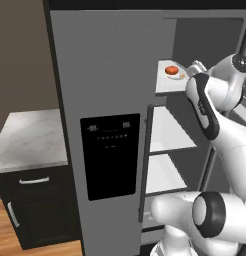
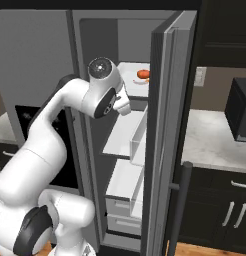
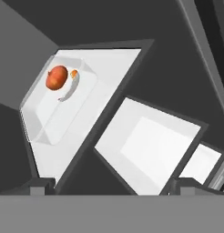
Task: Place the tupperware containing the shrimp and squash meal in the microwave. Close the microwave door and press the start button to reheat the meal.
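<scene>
On the top fridge shelf (image 3: 118,73), near its back corner, sits the tupperware (image 3: 59,107) with the shrimp and squash meal (image 3: 57,77), and the gripper (image 3: 111,184) is open and empty.

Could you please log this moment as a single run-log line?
stage: reaching into open fridge | tupperware: on top shelf, holding meal | gripper: open, short of tray | microwave: on right counter
</scene>
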